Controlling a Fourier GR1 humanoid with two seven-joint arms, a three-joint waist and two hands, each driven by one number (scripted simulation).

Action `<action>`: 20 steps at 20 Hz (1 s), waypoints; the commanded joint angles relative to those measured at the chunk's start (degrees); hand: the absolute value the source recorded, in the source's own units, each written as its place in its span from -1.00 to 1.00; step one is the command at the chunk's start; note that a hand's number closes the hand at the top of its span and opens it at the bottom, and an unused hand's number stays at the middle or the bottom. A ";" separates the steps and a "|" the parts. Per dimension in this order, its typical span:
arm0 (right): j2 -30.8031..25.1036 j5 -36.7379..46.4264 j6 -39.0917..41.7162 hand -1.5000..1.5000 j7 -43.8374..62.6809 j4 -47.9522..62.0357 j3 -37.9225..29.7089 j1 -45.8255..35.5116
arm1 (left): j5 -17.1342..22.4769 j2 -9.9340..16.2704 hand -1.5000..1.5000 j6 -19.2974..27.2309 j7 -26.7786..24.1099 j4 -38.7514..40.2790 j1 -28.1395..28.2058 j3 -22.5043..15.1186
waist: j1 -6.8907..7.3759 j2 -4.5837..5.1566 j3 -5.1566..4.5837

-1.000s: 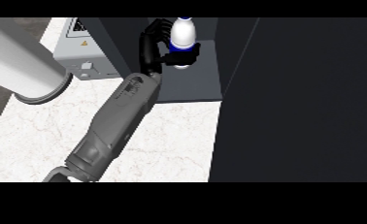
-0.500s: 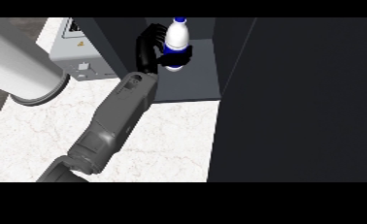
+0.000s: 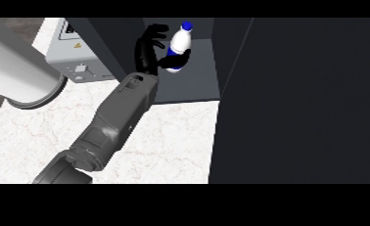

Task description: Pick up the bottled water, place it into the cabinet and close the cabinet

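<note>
The bottled water, white with a blue cap and blue label, stands slightly tilted inside the dark cabinet on its grey shelf. My left hand reaches into the cabinet from the lower left. Its fingers arch just left of the bottle with a gap showing between them and it. The thumb lies against the bottle's lower part. The hand looks open. My right hand is out of sight; a thick whitish cylinder shows at the left edge.
The cabinet's open door fills the right side as a tall dark panel. A grey boxy appliance stands left of the cabinet. White marble counter lies below the cabinet.
The fingers have come off the bottle and spread to its left, so more of the bottle shows. The forearm has shifted a little toward me.
</note>
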 commanded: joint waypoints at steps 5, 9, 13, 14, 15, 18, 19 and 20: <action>-1.02 2.15 0.31 -1.00 -1.42 -1.55 1.79 2.01 | -3.24 0.04 -1.00 4.57 0.26 6.96 -0.86 -1.37 | -0.22 0.32 -0.02; -1.39 1.72 0.26 -1.00 1.12 -4.33 1.85 1.13 | -3.13 0.07 -1.00 5.76 -1.27 6.76 0.15 -0.87 | -0.45 0.48 -0.10; -2.28 0.40 0.89 -1.00 -0.82 -3.42 -0.12 1.98 | -3.26 0.11 -1.00 6.62 -1.70 6.70 0.29 -0.55 | -0.07 0.36 -0.04; -0.51 2.47 -0.09 -1.00 1.73 -3.08 1.69 -0.34 | -2.90 0.01 -1.00 6.33 -0.80 6.36 -0.16 -0.57 | -0.05 0.29 -0.11; -2.66 -0.88 1.40 -1.00 -0.68 -4.00 -1.57 1.04 | -2.97 2.68 -1.00 3.23 -0.22 6.77 -1.58 -0.19 | -0.15 0.52 -0.03; -1.19 1.41 0.61 -1.00 -0.77 -2.42 2.32 1.12 | -1.96 1.08 -1.00 1.17 -3.96 4.96 0.14 1.08 | -0.37 0.50 -0.09; -1.18 0.67 0.77 -1.00 -2.87 -2.21 2.05 2.04 | -2.14 0.01 -1.00 -0.50 -3.36 4.20 -1.53 0.70 | -0.17 0.27 -0.03; -1.04 2.33 0.02 -1.00 -0.75 -2.92 3.55 1.81 | -1.29 0.02 -1.00 -2.50 -6.27 2.50 0.03 1.65 | -0.10 0.26 -0.11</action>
